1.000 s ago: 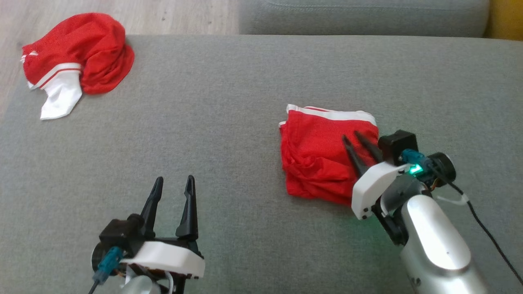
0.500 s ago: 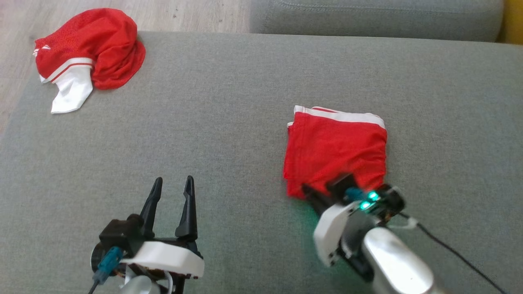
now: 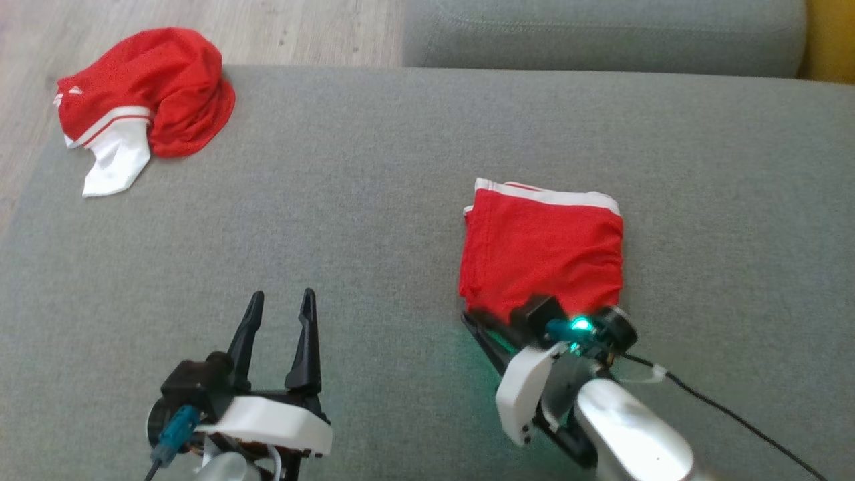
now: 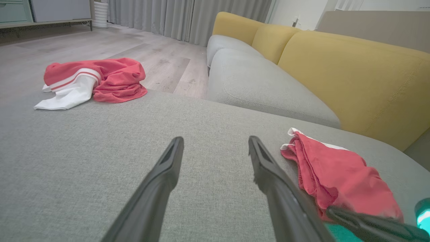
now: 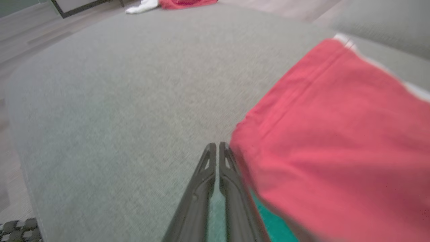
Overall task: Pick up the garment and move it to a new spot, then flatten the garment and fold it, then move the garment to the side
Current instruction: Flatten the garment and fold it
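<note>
Garment [image 3: 544, 257]: lying folded on the sofa seat [image 3: 347, 200], apparently awaiting the move aside | Right tool [image 3: 469, 322]: lying clenched, no cloth between its fingers, against the garment's near-left corner, seemingly for nudging it | Left tool [image 3: 282, 297]: resting released, well left of the garment, keeping clear

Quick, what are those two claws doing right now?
Left gripper: open, empty.
Right gripper: shut, nothing between its fingers, beside the folded garment.

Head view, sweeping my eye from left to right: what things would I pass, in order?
First the crumpled red-and-white garment → left gripper → folded red garment → yellow cushion at the far right edge.
</note>
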`<state>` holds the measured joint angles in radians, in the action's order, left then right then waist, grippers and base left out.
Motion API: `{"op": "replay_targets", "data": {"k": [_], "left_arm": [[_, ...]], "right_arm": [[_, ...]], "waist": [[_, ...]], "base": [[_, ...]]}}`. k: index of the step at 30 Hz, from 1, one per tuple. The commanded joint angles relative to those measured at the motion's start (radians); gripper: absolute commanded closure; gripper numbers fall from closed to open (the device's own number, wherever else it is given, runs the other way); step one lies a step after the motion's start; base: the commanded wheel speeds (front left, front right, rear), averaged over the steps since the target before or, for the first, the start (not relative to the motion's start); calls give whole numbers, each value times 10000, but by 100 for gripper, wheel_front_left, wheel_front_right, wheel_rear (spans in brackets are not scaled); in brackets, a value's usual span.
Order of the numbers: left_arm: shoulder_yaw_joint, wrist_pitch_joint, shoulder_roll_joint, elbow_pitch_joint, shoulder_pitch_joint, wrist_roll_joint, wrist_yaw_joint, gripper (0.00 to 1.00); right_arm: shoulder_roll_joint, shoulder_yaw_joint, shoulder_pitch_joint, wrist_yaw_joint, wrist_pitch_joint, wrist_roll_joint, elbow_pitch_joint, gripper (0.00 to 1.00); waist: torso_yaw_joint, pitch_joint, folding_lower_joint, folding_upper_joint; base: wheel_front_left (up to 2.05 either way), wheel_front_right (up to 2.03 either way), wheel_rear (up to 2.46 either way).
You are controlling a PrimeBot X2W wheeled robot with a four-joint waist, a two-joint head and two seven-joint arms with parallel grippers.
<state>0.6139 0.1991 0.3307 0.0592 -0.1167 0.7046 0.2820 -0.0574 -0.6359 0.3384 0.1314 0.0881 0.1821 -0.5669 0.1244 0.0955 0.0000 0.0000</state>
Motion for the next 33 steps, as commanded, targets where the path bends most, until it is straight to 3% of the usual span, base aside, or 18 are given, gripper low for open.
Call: {"op": "replay_targets", "data": {"k": [1,3,11,21,33], "left_arm": [[-357,121,188,-236,-288,76,75,0],[-381,142,222,-212,-216,93,89,0],[-455,281,281,-122,-28,31,174,0],[-717,517,108,197,575,32,299,0],[-971,608,34,607,1323,-203,279,0]], "right_arm": [[72,15,383,-7,-247,-149,411,62],[72,371,288,-7,-568,-278,648,0],[72,2715,-807,-7,-1388,-730,2037,0],[72,5338,-3016,-7,-1653,-737,3652,0],[72,5801,-3946,-7,-1683,-640,4043,0]], "waist": [[-55,-98,0,0],[-115,-233,0,0],[-458,-809,0,0],[-806,-1229,0,0],[-1005,-1331,0,0]], "base": [[0,0,0],[0,0,0],[0,0,0],[0,0,0],[0,0,0]]}}
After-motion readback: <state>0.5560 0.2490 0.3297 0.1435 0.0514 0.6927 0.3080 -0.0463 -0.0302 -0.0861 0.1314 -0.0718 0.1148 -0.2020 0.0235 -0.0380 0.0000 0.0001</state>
